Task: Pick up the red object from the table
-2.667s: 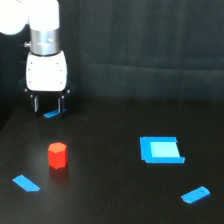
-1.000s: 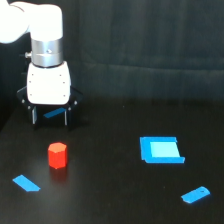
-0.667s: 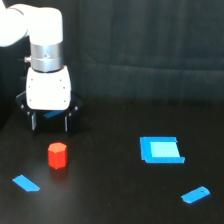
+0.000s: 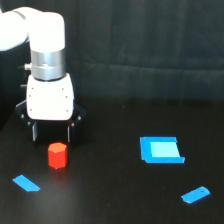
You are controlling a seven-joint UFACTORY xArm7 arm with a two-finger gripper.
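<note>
That little red hexagonal block (image 4: 57, 155) looks light and rigid, so I'd pinch two opposite flat sides; gripper (image 4: 51, 133) fingers spread, holding nothing.

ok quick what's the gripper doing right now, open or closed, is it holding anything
Gripper: open and empty, fingers spread, poised just behind and above the red object, which sits on the table.

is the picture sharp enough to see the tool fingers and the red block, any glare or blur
In the exterior view, the image is soft overall; the red object reads clearly against the dark table, its facets slightly blurred. The tool has dark fingers that nearly merge with the black background. The white arm housing looks bright, slightly washed out. No obvious glare on the table.
</note>
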